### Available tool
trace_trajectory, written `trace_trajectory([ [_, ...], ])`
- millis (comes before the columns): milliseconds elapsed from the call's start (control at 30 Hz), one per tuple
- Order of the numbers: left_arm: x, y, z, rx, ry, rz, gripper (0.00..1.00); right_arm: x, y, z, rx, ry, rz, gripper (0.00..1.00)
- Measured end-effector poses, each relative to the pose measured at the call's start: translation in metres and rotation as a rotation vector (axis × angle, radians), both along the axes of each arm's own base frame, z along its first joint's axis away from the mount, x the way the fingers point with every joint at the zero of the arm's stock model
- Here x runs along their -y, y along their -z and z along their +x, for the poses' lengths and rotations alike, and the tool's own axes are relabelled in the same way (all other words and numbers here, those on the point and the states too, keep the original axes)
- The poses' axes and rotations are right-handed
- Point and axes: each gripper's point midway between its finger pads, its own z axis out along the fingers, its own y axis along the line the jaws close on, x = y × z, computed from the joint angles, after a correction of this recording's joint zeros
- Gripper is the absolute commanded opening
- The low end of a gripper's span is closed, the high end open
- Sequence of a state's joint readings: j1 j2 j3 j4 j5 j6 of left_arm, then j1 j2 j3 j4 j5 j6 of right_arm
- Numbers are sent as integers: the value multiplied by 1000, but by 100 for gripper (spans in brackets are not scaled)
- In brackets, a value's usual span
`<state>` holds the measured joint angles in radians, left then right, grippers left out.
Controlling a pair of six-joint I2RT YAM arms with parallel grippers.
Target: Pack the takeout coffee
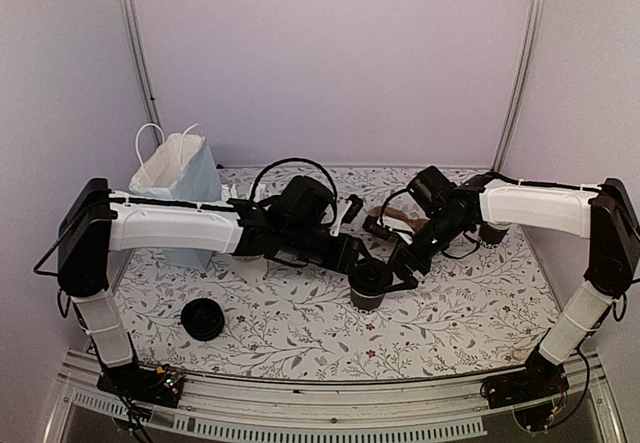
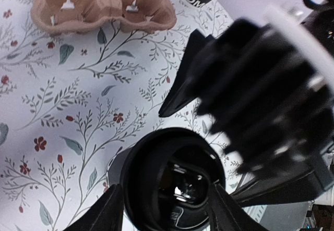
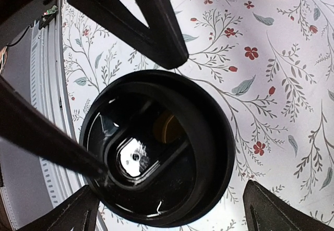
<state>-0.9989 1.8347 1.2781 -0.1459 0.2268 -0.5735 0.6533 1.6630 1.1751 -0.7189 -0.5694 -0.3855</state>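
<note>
The left pincer [image 2: 164,192] is at the lid of the takeout coffee [image 1: 370,283], which is stood upright at the centre of the top view, while the right pincer [image 3: 172,186] is held apart just above it. Whether the left one presses the lid cannot be told. The grasp is judged to be the step in hand. A level, upright lift is called for next, probably toward the pulp carrier [image 2: 102,7] in the upper left of the left wrist view.

A black cup [image 2: 172,181] with a black lid stands on a flowered tablecloth [image 2: 78,111]. The left gripper [image 2: 167,215] has one finger by each side of the cup's lid; whether they press it cannot be told. Just right of the cup looms the blurred black right arm [image 2: 261,100]. Well beyond the cup, to its left, lies a brown cardboard cup carrier [image 2: 99,7].
</note>
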Motion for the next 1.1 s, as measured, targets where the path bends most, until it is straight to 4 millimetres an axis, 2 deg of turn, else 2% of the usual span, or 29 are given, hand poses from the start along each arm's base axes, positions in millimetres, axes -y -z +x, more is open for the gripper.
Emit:
trace_trajectory([
  [133, 6, -19, 4, 63, 29, -24, 60, 1, -3, 2, 20, -1, -7, 99],
  [300, 4, -25, 4, 103, 49, -18, 60, 3, -7, 4, 45, -3, -9, 99],
  [533, -3, -14, 1, 90, 50, 24, 57, -1, -18, 11, 92, -17, 5, 94],
  [800, -35, 3, -18, -28, -24, 62, 57, -9, -33, 14, 176, -108, 60, 98],
  [967, -39, 16, -30, -101, -22, 52, 57, -15, -43, 17, 247, -185, 95, 99],
  [1100, -34, 16, -34, -137, -13, 26, 56, -20, -54, 21, 310, -234, 121, 99],
])
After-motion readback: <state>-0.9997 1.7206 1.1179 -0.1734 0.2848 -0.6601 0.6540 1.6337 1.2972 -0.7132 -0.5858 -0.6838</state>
